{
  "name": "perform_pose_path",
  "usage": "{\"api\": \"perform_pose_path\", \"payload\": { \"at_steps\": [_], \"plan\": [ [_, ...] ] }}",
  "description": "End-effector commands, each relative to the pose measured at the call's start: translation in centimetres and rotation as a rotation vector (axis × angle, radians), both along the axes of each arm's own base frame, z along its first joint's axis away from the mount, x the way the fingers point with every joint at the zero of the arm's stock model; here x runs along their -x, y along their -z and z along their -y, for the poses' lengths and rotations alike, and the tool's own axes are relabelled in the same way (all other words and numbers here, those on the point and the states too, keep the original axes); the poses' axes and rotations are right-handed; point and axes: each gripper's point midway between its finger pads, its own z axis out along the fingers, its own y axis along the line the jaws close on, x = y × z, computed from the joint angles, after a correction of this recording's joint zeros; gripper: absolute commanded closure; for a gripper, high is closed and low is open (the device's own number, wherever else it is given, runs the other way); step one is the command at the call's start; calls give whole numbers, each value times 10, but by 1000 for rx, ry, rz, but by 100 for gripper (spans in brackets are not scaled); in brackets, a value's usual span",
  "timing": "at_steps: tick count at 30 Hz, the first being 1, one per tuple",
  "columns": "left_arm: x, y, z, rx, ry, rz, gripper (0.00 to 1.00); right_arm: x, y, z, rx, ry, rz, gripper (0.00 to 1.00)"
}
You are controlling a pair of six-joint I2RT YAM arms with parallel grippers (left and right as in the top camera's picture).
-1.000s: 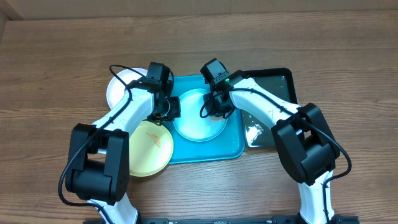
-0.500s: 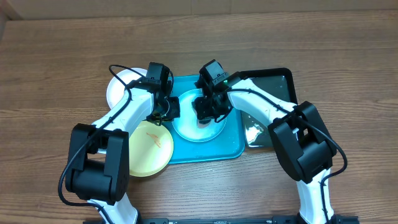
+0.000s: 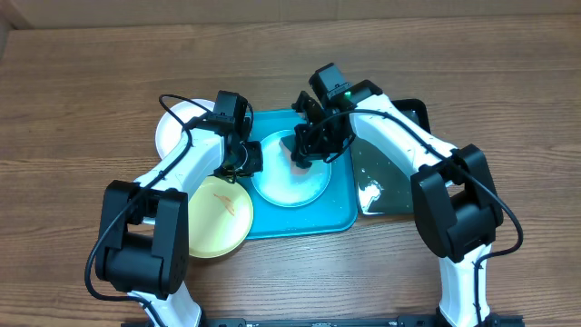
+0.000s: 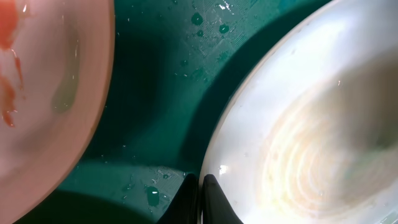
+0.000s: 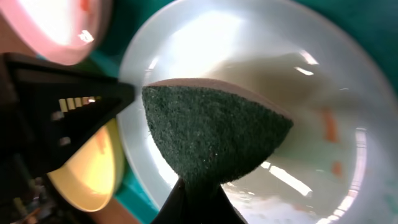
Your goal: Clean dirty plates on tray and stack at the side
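Overhead, R gripper (image 3: 304, 154) clenched on sponge (image 5: 211, 130) (green) over mint plate (image 3: 292, 189), L gripper (image 4: 199, 190) pinching rim

Glossy black tray (image 3: 381, 177), green scouring sponge (image 5: 211, 137), brown wooden table (image 3: 91, 73).

sponge (image 5: 211, 137) on middle plate (image 3: 292, 189), in big tray (image 3: 338, 216); back plate (image 3: 172, 127) and front plate (image 3: 216, 222) to its left, small tray (image 3: 392, 186) right.

turquoise tray (image 3: 338, 214), mint plate (image 3: 289, 188), dark green sponge (image 5: 211, 130)
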Motion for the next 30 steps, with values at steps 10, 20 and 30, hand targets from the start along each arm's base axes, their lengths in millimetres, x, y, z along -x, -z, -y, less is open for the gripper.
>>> {"api": "perform_pose_path", "payload": {
  "at_steps": [10, 20, 30],
  "plan": [
    [-4, 1, 4, 9, 19, 1, 96, -18, 25, 43, 392, 4, 250, 96],
    [-4, 1, 4, 9, 19, 0, 96, -3, 69, 53, 397, 83, 152, 96],
    [-4, 1, 3, 8, 19, 0, 96, 39, 70, -25, -50, -35, -102, 96]
  ]
}}
